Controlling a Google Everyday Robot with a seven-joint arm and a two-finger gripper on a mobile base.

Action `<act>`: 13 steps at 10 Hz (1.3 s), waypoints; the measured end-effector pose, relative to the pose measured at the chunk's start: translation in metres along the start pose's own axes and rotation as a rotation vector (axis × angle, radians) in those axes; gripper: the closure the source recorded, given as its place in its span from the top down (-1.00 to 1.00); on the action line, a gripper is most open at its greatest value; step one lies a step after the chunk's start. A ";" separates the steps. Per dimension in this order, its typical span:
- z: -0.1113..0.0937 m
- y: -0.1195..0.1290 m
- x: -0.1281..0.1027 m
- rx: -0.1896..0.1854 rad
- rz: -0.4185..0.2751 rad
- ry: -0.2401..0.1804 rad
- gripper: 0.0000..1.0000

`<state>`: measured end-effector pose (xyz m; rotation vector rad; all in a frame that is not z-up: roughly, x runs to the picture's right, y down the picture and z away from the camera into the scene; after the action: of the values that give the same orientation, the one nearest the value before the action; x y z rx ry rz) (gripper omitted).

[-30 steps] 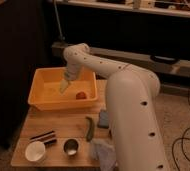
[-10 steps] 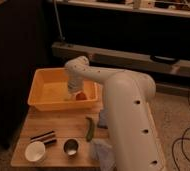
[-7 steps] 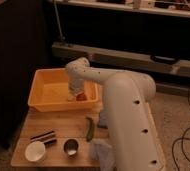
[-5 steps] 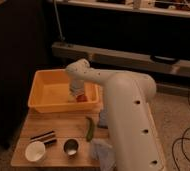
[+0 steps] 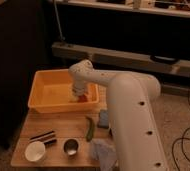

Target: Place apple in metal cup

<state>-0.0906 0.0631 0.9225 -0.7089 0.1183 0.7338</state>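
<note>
My gripper (image 5: 79, 94) reaches down into the orange bin (image 5: 43, 100), at its right side, with the white arm arching over from the right. It stands open right over the apple (image 5: 84, 99), of which only a small red-orange patch shows below the wrist. Whether the gripper touches the apple cannot be told. The metal cup (image 5: 70, 147) stands upright near the front edge of the wooden table (image 5: 63, 127), well in front of the bin, with nothing in it that I can see.
A white cup (image 5: 35, 151) stands left of the metal cup. Dark sticks (image 5: 44, 136) lie behind the two. A green vegetable (image 5: 90, 128) and a blue-grey block (image 5: 104, 118) lie mid-table, with a crumpled pale bag (image 5: 103, 152) at the front right. A dark shelf unit rises behind.
The gripper has moved a little to the right and lower inside the bin, coming down over the apple. The bin has shifted slightly toward the front right; nothing else on the table has moved.
</note>
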 end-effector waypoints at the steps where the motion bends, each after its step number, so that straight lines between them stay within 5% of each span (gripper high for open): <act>1: 0.000 -0.001 0.002 -0.001 0.002 -0.002 0.60; 6: 0.000 -0.004 0.007 -0.002 0.006 0.007 0.57; 10: 0.004 -0.004 0.008 -0.028 0.016 0.012 -0.17; 13: -0.014 -0.010 0.006 -0.065 0.030 -0.054 -0.77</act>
<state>-0.0779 0.0528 0.9157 -0.7504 0.0563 0.7873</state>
